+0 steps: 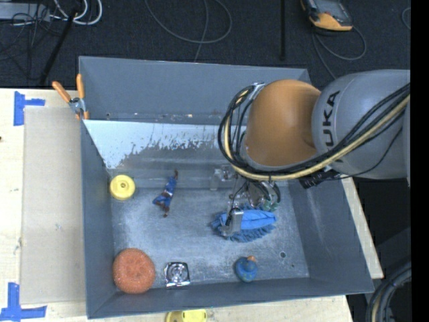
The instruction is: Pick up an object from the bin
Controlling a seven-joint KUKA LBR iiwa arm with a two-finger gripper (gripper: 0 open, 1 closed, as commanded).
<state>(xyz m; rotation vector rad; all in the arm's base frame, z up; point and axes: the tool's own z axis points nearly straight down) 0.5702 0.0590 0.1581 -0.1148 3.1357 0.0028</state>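
My gripper point(234, 223) reaches down under the orange wrist cover at the bin's middle right. Its fingertips are in contact with a blue brush-like thing point(251, 223) with a ribbed body that lies on the bin floor. One metal finger point(236, 218) stands at the brush's left part, and the other is hidden. A small blue round thing with an orange tip point(246, 268) lies just below, near the front wall.
A blue toy figure point(165, 196) lies left of centre, with a yellow round cap point(122, 187) further left. An orange scrubbing ball point(133, 270) and a small shiny metal piece point(176, 272) sit at the front left. The arm and cables cover the bin's right back.
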